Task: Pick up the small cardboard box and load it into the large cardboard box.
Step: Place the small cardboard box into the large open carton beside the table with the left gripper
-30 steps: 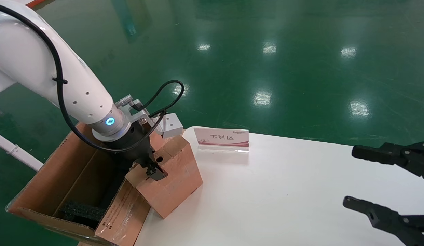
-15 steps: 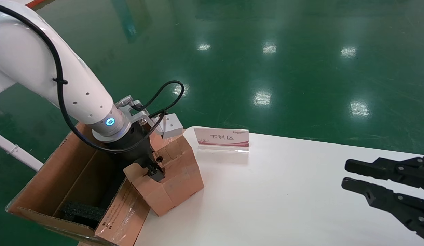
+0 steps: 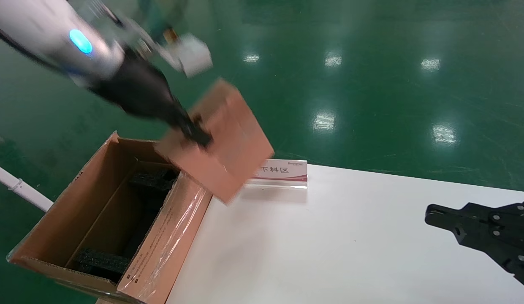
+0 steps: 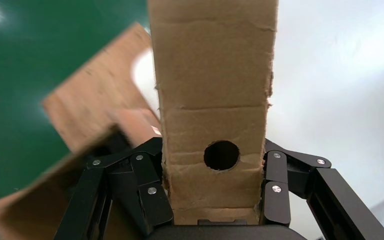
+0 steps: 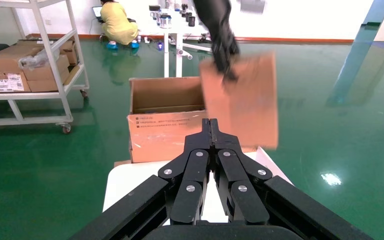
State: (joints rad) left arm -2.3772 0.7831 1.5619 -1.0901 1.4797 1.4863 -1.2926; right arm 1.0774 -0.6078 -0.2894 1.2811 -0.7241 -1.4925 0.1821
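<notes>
My left gripper [image 3: 198, 134] is shut on the small cardboard box [image 3: 228, 143] and holds it tilted in the air, above the table's left end and the near flap of the large cardboard box [image 3: 97, 219]. In the left wrist view the small box [image 4: 215, 100] fills the gap between my fingers [image 4: 275, 190], its round hole facing the camera. The large box stands open beside the table's left edge, with black foam [image 3: 101, 259] inside and a taped, printed flap [image 3: 169, 240]. My right gripper [image 3: 433, 211] is shut and empty at the table's right; its closed tips [image 5: 210, 122] point toward both boxes.
A white table [image 3: 329, 245] carries a small red-and-white sign [image 3: 281, 172] near its far left edge. Green floor surrounds it. The right wrist view shows a shelf cart with cartons [image 5: 25, 65] and a crouching person [image 5: 117, 25] far behind.
My left gripper has lifted the small box off the table, up and slightly right, tilting it. My right gripper went from open to shut.
</notes>
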